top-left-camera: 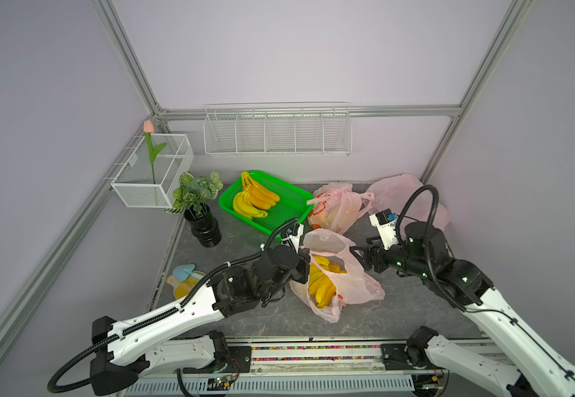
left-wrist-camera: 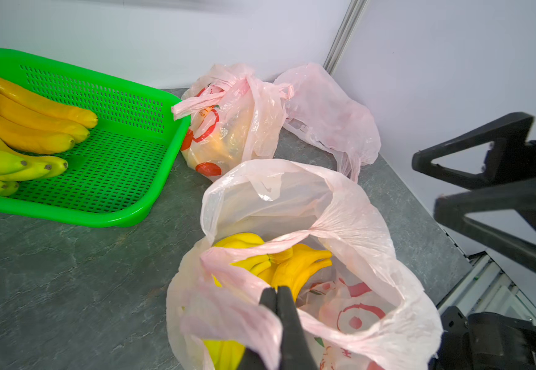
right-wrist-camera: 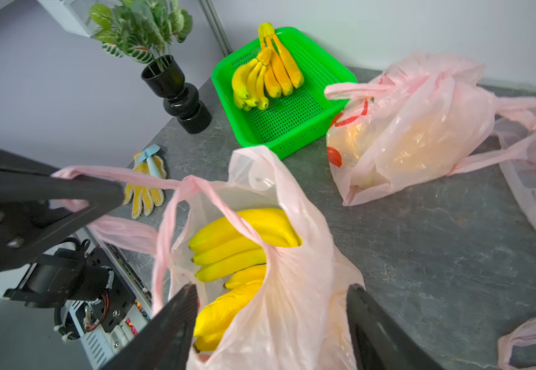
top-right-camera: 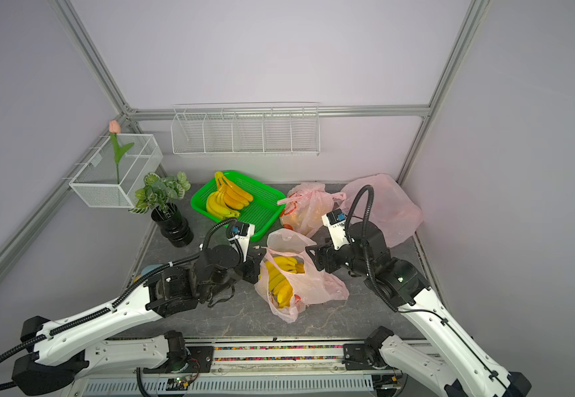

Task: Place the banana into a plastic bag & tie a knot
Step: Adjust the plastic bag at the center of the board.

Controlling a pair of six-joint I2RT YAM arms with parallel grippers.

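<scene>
Left tool (left-wrist-camera: 276, 293) on bag handle (right-wrist-camera: 145, 179); banana (top-left-camera: 318, 287) lengthwise, tips frontward.

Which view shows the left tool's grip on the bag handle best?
Left wrist: the left tool is close up, shut on the pink bag handle. Right wrist shows that handle stretched taut to it. In both top views the arm mostly hides the pinch.

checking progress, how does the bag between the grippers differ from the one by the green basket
The near bag gapes open, bananas showing bare; the far bag is gathered shut at the top. The left gripper pinches the near bag's handle; nothing holds the far bag. Both are pink, red-printed and hold yellow fruit.
</scene>
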